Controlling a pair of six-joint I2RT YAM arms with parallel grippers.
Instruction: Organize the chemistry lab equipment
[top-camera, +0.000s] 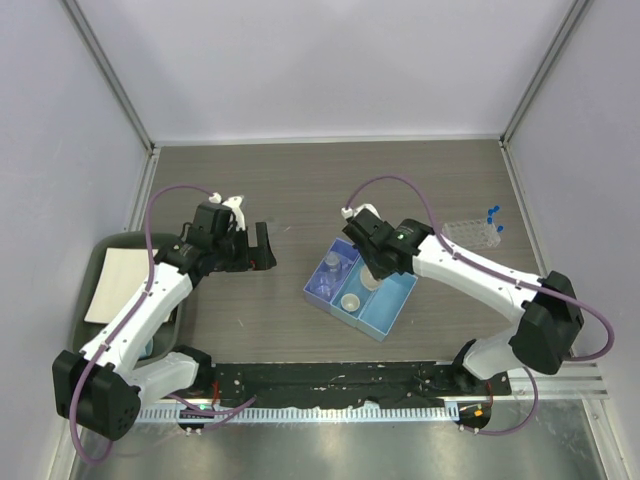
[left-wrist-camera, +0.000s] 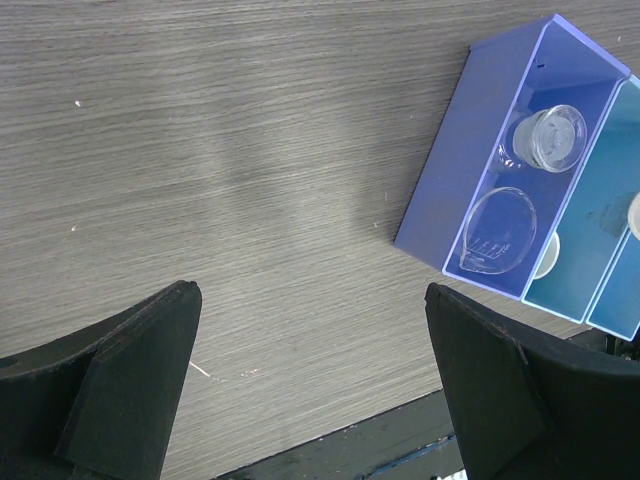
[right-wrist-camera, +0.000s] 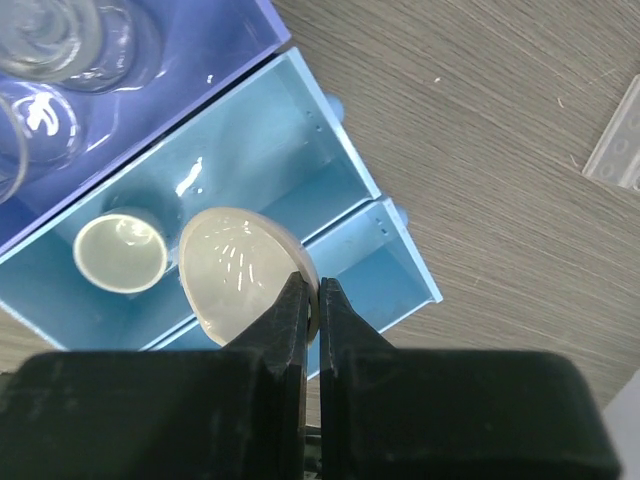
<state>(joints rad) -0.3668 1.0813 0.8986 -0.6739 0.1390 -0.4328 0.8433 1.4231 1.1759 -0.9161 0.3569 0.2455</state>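
We pinch a dish by its rim in the right gripper, tilted over the teal bin to drop beside the second dish. The purple bin holds the beaker and glass jar. Our left gripper hangs wide apart over the table, and the rack stands well apart

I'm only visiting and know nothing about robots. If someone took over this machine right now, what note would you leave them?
Left gripper: open, empty, hovering over bare table left of the tray.
Right gripper: shut on the rim of a white dish, held over the tray.
Done: small dish in the middle compartment; beaker and glass jar in the purple one.
Left: set the held dish down. The rack and tubes sit right of the tray; whether the tubes are slotted in is unclear.
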